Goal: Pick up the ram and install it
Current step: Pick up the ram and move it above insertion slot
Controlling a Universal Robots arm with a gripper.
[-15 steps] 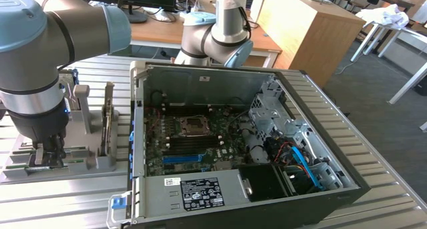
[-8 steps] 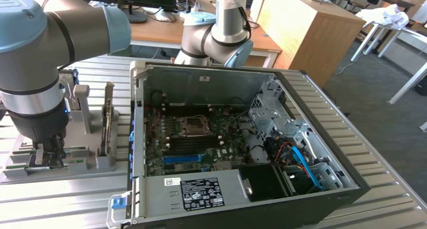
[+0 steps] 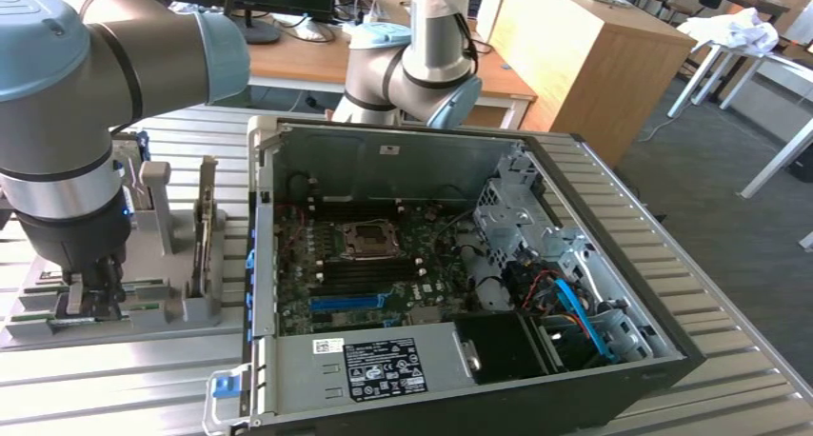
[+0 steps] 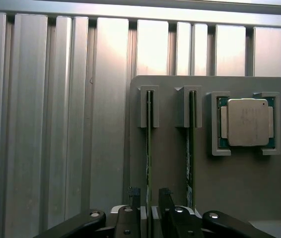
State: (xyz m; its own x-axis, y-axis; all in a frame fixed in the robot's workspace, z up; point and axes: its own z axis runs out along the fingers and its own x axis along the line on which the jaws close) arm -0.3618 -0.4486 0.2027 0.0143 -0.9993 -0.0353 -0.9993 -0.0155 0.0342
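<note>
The ram (image 4: 149,148) is a thin green board standing on edge in a slot of the grey holder (image 4: 170,168). A second stick like it (image 4: 189,148) stands in the neighbouring slot. My gripper (image 4: 150,215) is down over the near end of the first stick, partly closed, with one black finger on each side of the board. In the exterior view the gripper (image 3: 91,305) hangs low over the holder (image 3: 178,312) at that view's left, beside the open computer case (image 3: 381,150). The case's memory slots (image 3: 368,269) lie above and below the processor socket (image 3: 368,238).
A silver processor chip (image 4: 248,121) rests in its own pocket of the holder. A tall upright bracket (image 3: 204,222) stands on the holder near the case wall. The ribbed metal table (image 4: 56,124) surrounds the holder. A second robot arm (image 3: 426,65) stands behind the case.
</note>
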